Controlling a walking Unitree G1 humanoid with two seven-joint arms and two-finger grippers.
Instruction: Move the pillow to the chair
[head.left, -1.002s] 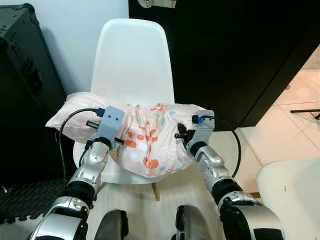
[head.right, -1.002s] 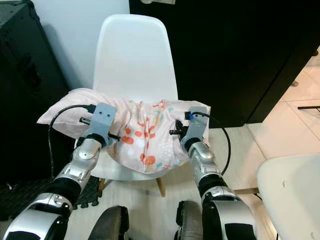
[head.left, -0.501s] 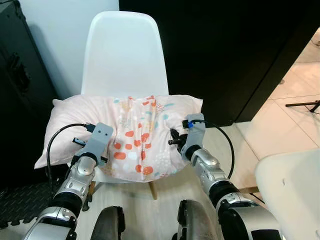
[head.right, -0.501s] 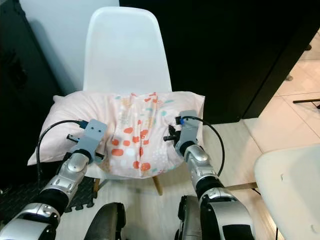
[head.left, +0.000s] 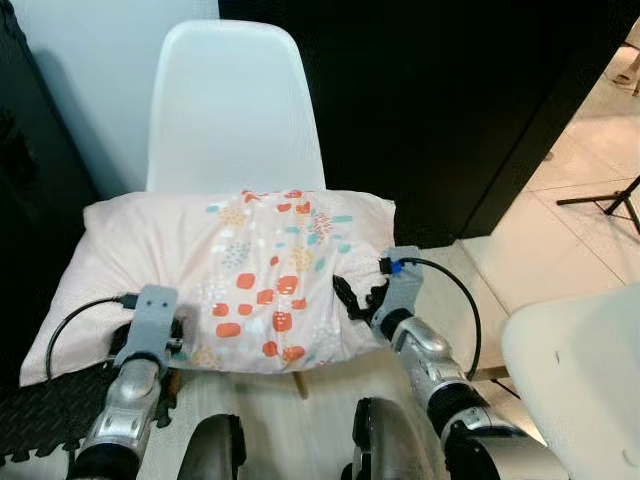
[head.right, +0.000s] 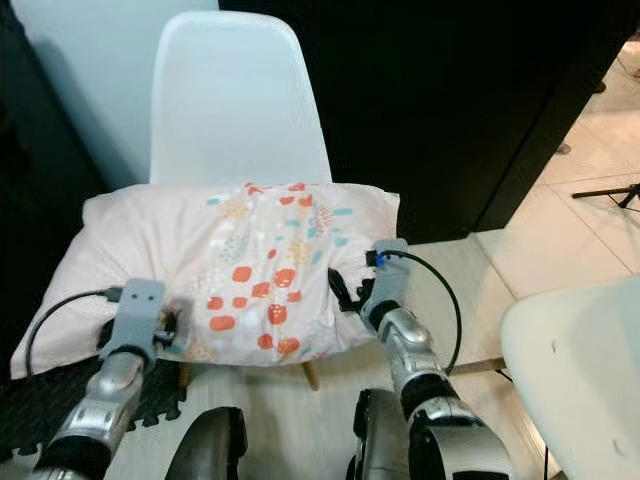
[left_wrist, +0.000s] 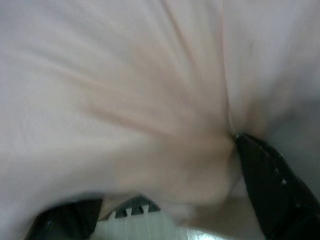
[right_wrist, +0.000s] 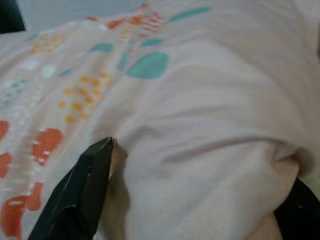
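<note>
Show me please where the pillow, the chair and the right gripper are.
pillow (head.left: 250, 270), left eye view, on its patterned middle.
chair (head.left: 235, 110), left eye view, on the white backrest.
right gripper (head.left: 350, 300), left eye view, on the black fingers at the pillow's near right corner.

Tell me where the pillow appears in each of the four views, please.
Left eye view: pillow lies across the chair seat, centre-left.
Right eye view: same place, pillow under the chair's white back.
Left wrist view: pale pink cloth against the black fingers.
Right wrist view: printed cloth.
Shared landmark: orange and teal print.
</note>
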